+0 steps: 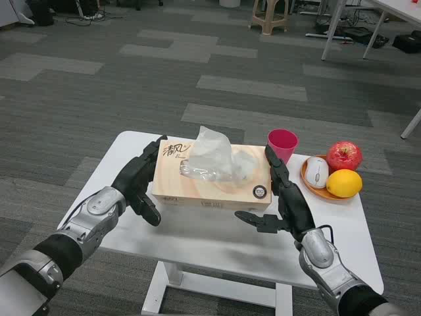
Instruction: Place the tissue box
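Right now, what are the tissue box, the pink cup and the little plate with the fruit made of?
The tissue box looks like matte printed cardboard: flat faces, sharp folded edges, with a crinkly clear film at its opening. The pink cup looks like smooth plastic, evenly coloured with a thin rim. The plate is orange and smooth, perhaps plastic or glazed ceramic; I cannot tell which.

Looks like an office or lab space to me, one of those big open rooms. The floor point(197, 59) is grey carpet tile in mixed light and dark rectangles, proper commercial stuff. Off at the top right there's white desks point(395, 10) on thin metal legs, with cables point(329, 33) and dark gear piled on the floor under them. There's a beige plastic stool point(270, 16) at the back too, and more cords point(82, 18) trailing at the top left.
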